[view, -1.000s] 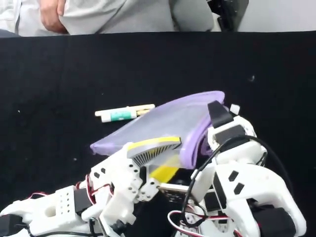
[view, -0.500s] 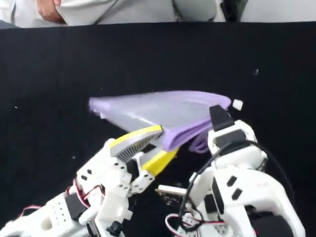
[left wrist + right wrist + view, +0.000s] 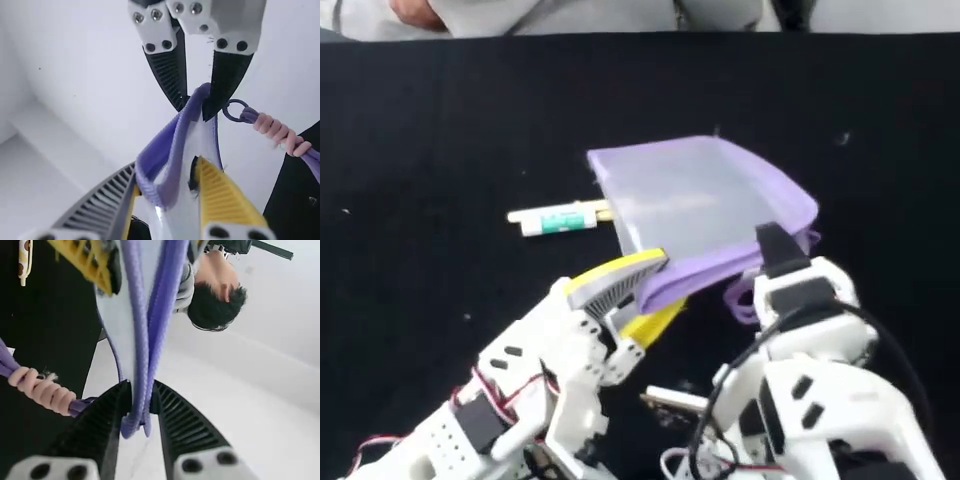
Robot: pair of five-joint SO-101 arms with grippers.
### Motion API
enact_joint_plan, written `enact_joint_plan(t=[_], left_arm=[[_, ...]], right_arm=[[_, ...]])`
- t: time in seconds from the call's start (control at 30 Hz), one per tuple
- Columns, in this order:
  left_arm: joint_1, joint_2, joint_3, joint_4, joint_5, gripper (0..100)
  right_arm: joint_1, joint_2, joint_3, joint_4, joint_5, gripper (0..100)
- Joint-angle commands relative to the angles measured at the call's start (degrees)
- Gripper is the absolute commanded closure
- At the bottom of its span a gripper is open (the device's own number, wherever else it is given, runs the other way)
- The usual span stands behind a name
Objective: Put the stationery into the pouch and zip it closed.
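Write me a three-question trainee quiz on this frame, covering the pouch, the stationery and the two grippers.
1. True or false: the purple pouch lies flat on the black table.
2. Multiple choice: where is the white-and-teal stationery item? A. inside the pouch. B. on the table, outside the pouch. C. upright in a cup.
3. Short answer: left gripper or right gripper, which has black fingers?

Key:
1. False: the right gripper holds it up by its edge.
2. B.
3. Right; the left one's fingers are yellow and grey.
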Motion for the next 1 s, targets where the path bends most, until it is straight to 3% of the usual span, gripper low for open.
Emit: enact_joint_plan(t=[0.0, 0.33, 0.5, 0.67, 0.83, 0.97], left_arm=[[-0.75, -0.62, 0.31, 0.00, 0.35, 79], [-5.05, -0.62, 0.31, -0.18, -2.90, 74], [-11.30, -0.62, 0.31, -0.18, -2.46, 74], [-20.00, -0.62, 0.31, -0.26, 5.27, 74], [-25.71, -0.70, -0.13, -0.26, 5.71, 74], [-30.29, -0.70, 0.22, -0.09, 5.89, 74]], right_arm=[[0.62, 0.75, -3.12, -0.44, -0.97, 98.7], [0.79, 0.75, -3.12, -0.44, -0.97, 98.7], [0.88, 0.75, -3.12, -0.79, -2.46, 98.7], [3.43, 0.84, -1.19, -5.36, -4.75, 98.7], [8.97, 0.84, 5.49, -13.27, -5.10, 98.7], [9.49, 0.84, 6.81, -15.74, -10.46, 98.7]])
